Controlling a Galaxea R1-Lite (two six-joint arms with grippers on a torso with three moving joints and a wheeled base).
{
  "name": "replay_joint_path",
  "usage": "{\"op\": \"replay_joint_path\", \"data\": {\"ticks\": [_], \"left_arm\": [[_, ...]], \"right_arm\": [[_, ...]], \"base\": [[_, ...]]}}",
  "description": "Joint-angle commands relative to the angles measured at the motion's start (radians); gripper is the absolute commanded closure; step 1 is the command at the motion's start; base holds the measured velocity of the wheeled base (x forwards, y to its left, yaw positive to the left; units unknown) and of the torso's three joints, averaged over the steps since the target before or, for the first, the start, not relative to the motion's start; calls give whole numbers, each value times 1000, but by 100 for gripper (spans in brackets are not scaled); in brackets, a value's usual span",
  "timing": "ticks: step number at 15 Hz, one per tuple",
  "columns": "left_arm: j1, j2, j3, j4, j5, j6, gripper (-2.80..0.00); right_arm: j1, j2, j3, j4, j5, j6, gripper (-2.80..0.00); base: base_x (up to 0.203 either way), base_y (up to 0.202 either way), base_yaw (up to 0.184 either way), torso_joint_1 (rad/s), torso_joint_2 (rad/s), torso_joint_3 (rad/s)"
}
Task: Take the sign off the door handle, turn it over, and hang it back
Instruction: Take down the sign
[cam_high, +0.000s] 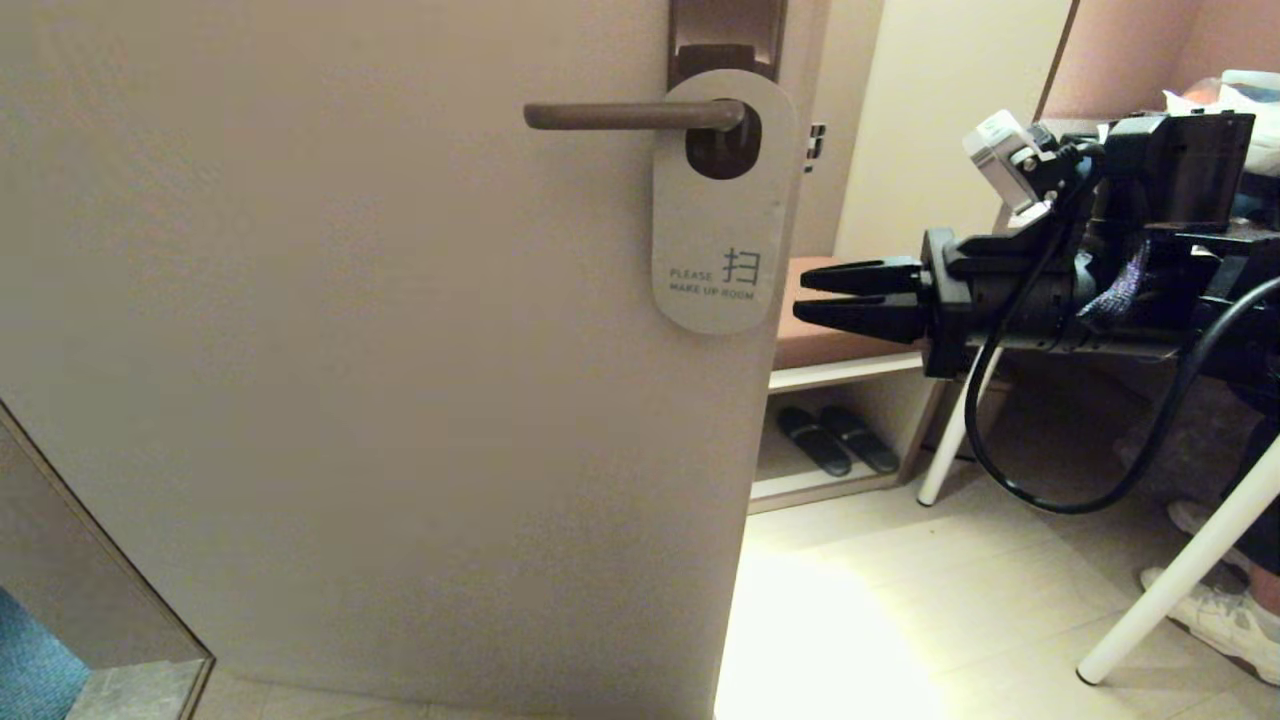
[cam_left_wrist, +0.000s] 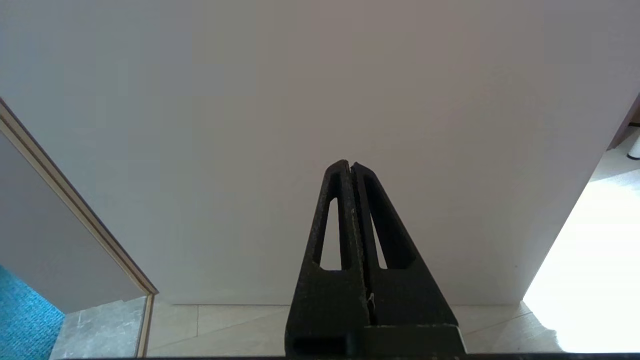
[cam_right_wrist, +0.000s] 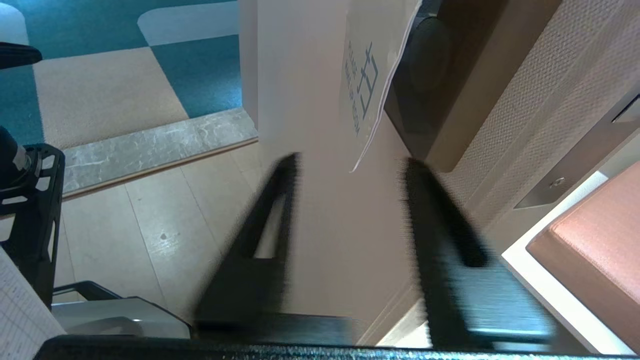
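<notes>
The sign (cam_high: 722, 230) hangs by its round hole on the door handle (cam_high: 630, 116), off-white "PLEASE MAKE UP ROOM" face outward. The handle is a slim brown lever on a dark plate (cam_high: 727, 35). My right gripper (cam_high: 805, 295) is open and empty, level with the sign's lower end and a short way to its right, fingers pointing at it. In the right wrist view the sign's lower edge (cam_right_wrist: 367, 75) hangs just beyond the open fingertips (cam_right_wrist: 292, 165). My left gripper (cam_left_wrist: 349, 166) is shut and empty, low, facing the bare door; it is out of the head view.
The pale door (cam_high: 350, 380) fills the left and middle. Right of its edge stand a bench shelf (cam_high: 845, 370) with black slippers (cam_high: 838, 438), white table legs (cam_high: 1170, 590) and a person's shoe (cam_high: 1215, 615). A door frame strip (cam_high: 110, 560) runs at lower left.
</notes>
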Motion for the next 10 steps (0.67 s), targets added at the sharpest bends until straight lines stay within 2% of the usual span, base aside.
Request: {"op": "replay_joint_path", "data": {"ticks": [1,10], "left_arm": [[0,1,0,0,0,0,0],[0,1,0,0,0,0,0]], "right_arm": [[0,-20,10,-1,7,0,-280],[0,-109,88,0,10,16,-280]], "base": [[0,0,0,0,0,0],[0,0,0,0,0,0]]}}
